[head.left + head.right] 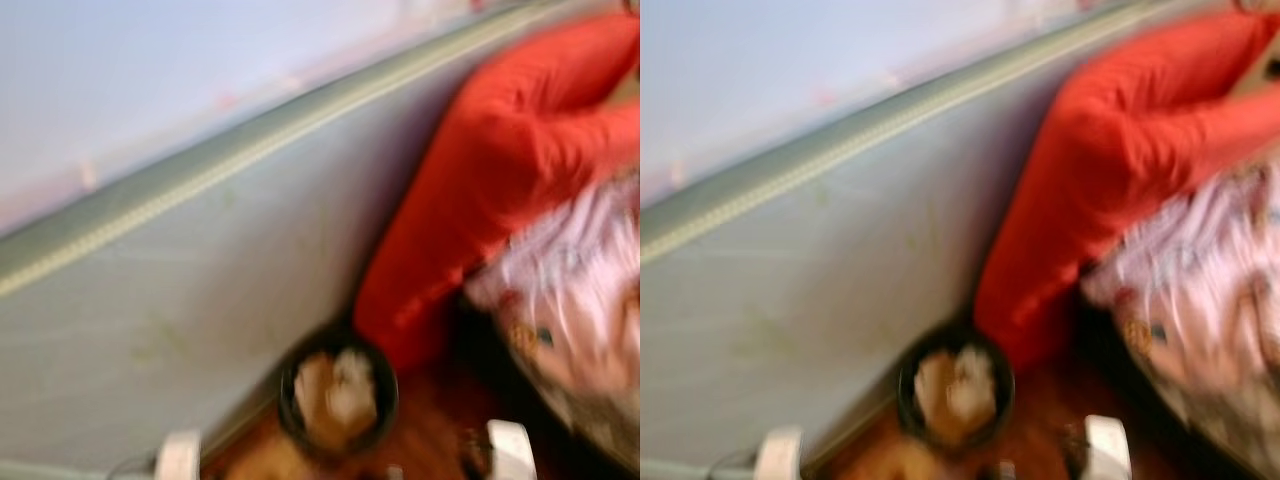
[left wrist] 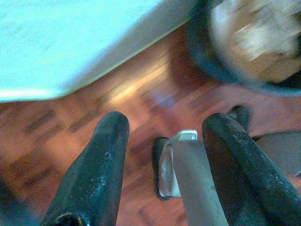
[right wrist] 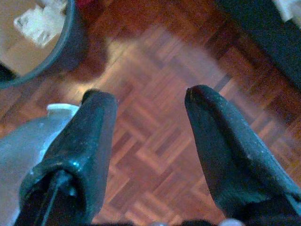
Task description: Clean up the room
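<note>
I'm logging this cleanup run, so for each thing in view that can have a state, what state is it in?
Bin: upright on the wooden floor beside the bed, open-topped, holding crumpled paper and cardboard.
Red cushion: propped upright against the bed's edge.
Left gripper: open, holding nothing, above the floor near the bin.
Right gripper: open, holding nothing, above the floor.
Bed: mattress side bare; blur hides more.

Motion blur smears the bin's (image 1: 338, 400) pale contents and the patterned fabric (image 1: 575, 290) beyond recognition.
</note>
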Motion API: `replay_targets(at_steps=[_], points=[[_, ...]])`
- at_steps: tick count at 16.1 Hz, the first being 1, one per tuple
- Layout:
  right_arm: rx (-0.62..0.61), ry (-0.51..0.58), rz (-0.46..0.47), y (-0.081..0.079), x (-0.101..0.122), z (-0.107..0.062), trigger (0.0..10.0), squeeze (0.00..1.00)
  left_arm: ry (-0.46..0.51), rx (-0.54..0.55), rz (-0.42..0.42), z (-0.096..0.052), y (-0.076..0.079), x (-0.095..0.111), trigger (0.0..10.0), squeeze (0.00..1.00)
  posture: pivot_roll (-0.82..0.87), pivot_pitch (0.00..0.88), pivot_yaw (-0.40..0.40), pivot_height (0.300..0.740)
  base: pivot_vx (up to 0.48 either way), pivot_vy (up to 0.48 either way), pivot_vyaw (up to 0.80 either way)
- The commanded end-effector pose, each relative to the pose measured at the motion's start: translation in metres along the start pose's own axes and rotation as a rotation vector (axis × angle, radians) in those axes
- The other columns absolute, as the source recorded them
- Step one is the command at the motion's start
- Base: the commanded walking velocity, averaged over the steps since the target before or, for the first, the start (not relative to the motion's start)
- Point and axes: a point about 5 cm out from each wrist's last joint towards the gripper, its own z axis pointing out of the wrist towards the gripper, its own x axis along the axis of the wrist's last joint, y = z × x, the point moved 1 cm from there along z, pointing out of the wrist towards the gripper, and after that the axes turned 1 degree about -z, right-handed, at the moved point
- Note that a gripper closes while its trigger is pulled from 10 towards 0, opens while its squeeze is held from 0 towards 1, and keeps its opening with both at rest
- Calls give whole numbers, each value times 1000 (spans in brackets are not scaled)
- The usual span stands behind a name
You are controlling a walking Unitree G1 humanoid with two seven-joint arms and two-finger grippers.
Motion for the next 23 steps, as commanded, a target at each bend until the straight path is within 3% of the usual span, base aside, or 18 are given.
replay_targets(at_steps=[1, 15, 23], points=[[95, 73, 245, -23, 55, 11, 10000, 0, -98, -56, 287, 7, 10, 13, 10000, 0, 30, 0, 74, 740, 0, -480, -750], [90, 97, 271, -24, 57, 11, 10000, 0, -98, -59, 289, 7, 10, 13, 10000, 0, 30, 0, 76, 740, 0, -480, 0], [80, 81, 240, -23, 56, 12, 10000, 0, -101, -45, 279, 7, 9, 12, 10000, 0, 29, 0, 76, 740, 0, -39, -636]])
